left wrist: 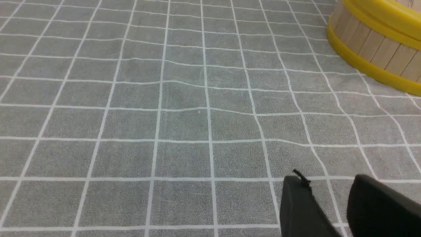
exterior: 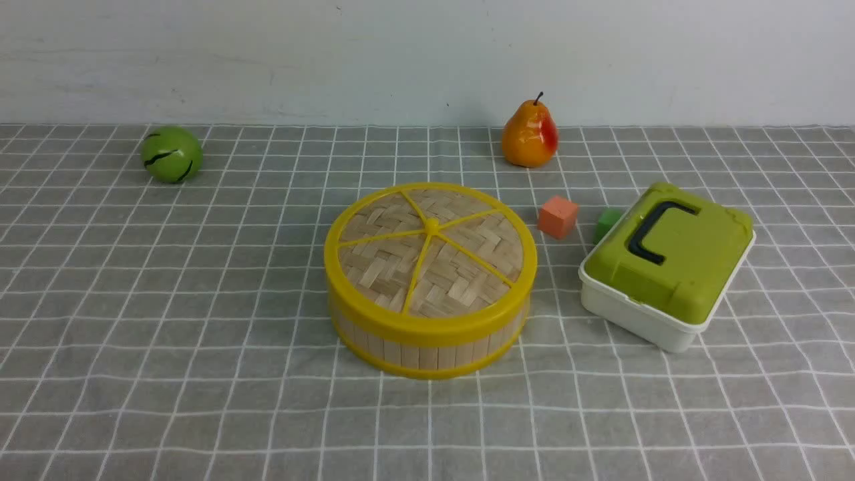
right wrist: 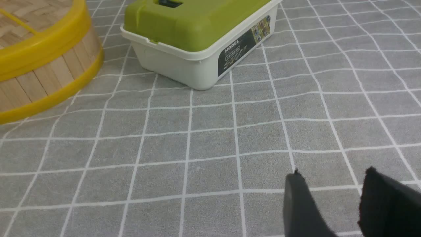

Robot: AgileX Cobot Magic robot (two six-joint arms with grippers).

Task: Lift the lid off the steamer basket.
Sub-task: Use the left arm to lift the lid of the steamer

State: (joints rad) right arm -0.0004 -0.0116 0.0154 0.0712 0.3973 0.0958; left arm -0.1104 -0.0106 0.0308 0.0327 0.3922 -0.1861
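I read the flat, round, woven-bamboo lid, with its yellow plastic rim, five spokes and centre knob, as seated level on the round bamboo-slat steamer basket. It closes the basket fully.

The basket stands on the grey checked tablecloth. To the basket's right, near but apart, sits the white rectangular box with a green lid. Behind the basket to its right lie an orange cube and a small green cube, with an orange-red pear farther back. Well behind the basket to its left rests a green ball.

The left gripper hangs low over the cloth, well apart from the basket. Its fingers stand parted and hold nothing. The right gripper is likewise parted and empty.
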